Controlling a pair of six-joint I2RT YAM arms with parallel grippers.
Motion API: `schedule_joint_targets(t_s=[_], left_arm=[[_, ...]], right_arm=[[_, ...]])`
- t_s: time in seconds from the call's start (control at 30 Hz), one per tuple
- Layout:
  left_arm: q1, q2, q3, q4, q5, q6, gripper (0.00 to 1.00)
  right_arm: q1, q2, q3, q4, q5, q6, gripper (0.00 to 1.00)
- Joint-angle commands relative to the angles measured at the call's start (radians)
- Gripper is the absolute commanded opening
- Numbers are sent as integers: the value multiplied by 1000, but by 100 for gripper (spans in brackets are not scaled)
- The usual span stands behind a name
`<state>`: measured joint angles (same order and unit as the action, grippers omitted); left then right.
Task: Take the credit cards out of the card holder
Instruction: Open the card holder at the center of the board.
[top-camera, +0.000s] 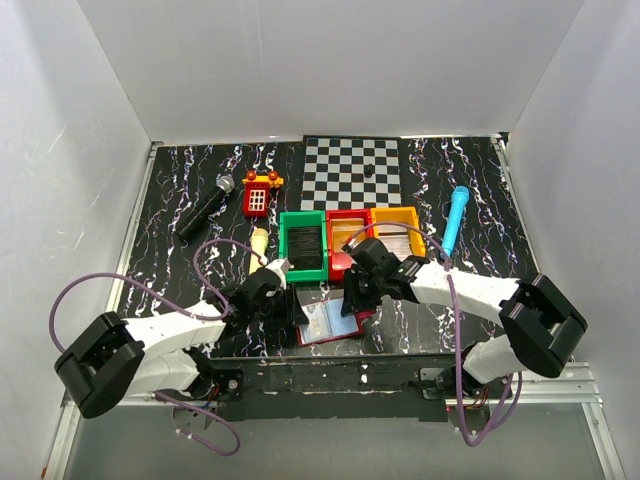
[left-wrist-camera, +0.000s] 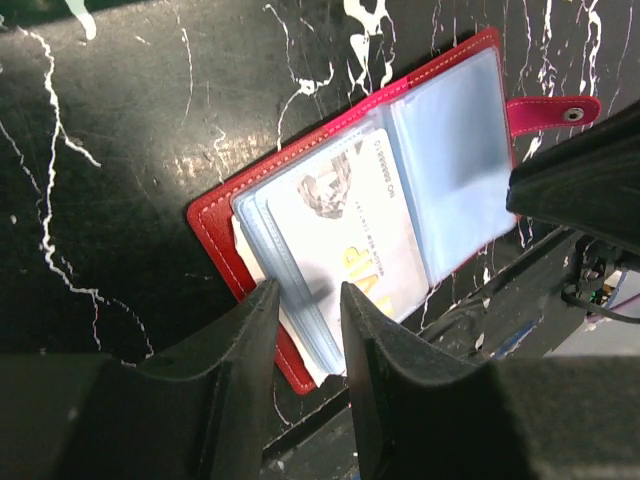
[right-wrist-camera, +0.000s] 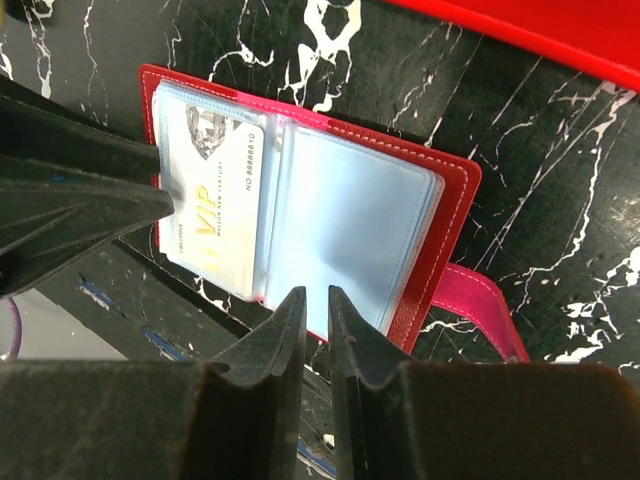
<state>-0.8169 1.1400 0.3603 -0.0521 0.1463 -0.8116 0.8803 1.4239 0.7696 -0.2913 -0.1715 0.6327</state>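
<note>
Top external camera: fixed high above and behind the arm bases (top-camera: 225, 383), facing down over the whole black, white-veined table (top-camera: 180, 190); distant. Left wrist camera: sights along the left pincer (left-wrist-camera: 305, 300) at close range; the open dark-red card holder with pale bluish plastic sleeves (left-wrist-camera: 440, 160) lies just beyond its tips. Right wrist camera: likewise behind the right pincer (right-wrist-camera: 315, 300), facing the holder's opposite edge. All views share the holder; each wrist view includes the opposing pincer.

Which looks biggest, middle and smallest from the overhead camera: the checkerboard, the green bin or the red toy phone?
Largest to smallest:
1. checkerboard
2. green bin
3. red toy phone
All sit on the same table, so nearness hardly skews this.
</note>
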Motion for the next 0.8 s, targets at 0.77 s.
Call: schedule_joint_targets(t_s=[0.77], left_arm=[[4, -186, -3, 93, 5, 25, 43]], right_arm=[[6, -253, -15, 114, 0, 27, 28]])
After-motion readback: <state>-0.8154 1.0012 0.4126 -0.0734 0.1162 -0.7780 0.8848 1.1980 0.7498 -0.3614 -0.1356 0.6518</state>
